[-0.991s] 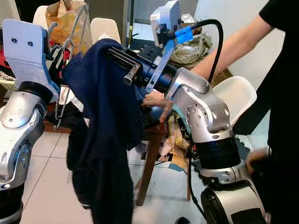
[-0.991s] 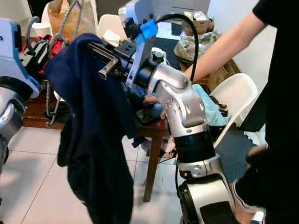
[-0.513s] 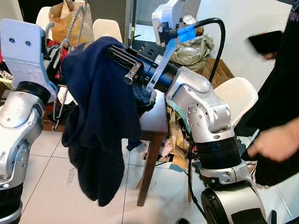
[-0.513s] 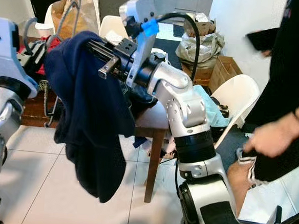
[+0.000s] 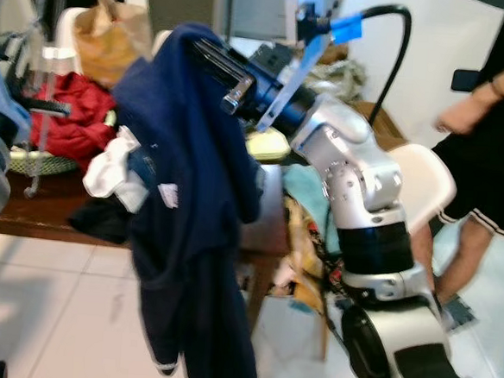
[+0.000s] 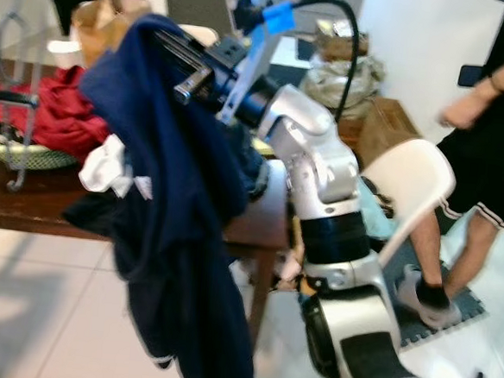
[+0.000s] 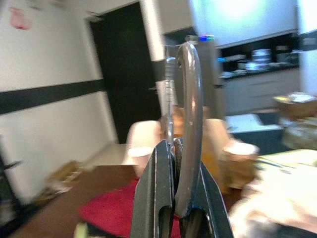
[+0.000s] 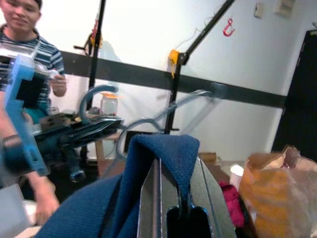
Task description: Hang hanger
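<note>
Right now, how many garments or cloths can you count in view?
At least 5: the navy garment clamped in the right gripper, and a red cloth, a white cloth, a black cloth and some blue denim lying on the table.

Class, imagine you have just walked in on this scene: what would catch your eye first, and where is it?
A dark blue garment hangs from the right claw, raised in front of a cluttered wooden table. The left claw grips a grey hanger at the robot's left. A person stands at far right.

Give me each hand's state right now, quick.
Left hand: closed on the grey hanger.
Right hand: closed on the navy garment, which hangs from it.
</note>
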Controlling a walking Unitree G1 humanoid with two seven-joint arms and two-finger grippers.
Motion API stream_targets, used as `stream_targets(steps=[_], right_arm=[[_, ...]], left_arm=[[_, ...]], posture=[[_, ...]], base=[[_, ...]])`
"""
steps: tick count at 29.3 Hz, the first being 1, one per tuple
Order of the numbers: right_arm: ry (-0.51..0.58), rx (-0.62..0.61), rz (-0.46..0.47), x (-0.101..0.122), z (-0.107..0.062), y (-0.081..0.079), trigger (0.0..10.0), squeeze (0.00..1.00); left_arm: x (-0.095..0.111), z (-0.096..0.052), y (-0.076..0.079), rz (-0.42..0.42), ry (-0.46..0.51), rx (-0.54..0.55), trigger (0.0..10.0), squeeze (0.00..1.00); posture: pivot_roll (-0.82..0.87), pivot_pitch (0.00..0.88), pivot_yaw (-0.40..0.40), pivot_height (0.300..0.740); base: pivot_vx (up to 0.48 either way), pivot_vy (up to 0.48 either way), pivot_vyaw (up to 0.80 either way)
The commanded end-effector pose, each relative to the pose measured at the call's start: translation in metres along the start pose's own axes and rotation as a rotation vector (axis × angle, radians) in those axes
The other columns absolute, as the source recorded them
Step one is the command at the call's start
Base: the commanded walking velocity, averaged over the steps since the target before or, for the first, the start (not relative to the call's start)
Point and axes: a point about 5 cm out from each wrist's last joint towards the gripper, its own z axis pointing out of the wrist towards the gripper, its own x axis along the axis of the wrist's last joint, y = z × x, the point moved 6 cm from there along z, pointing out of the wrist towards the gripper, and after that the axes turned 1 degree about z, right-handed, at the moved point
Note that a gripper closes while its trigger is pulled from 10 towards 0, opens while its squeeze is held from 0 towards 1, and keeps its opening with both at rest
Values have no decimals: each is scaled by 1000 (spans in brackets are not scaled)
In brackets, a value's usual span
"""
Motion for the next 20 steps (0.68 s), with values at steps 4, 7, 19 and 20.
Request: stream_targets(steps=[4, 7, 19, 20], right_arm=[[52, -5, -57, 22, 11, 3, 10000, 0], [81, 7, -67, 34, 18, 4, 10000, 0], [167, 50, -67, 65, 40, -2, 10000, 0], [167, 50, -67, 65, 40, -2, 10000, 0]], left_arm=[[6, 1, 6, 19, 14, -13, 10000, 0], [13, 2, 9, 32, 34, -17, 10000, 0], [15, 0, 14, 22, 38, -15, 10000, 0], [15, 0, 14, 22, 38, -15, 10000, 0]], posture=[[42, 0, -44, 736], [45, 0, -46, 736], [52, 0, -57, 736], [52, 0, -57, 736]], base=[[343, 0, 0], [350, 0, 0], [356, 0, 0], [368, 0, 0]])
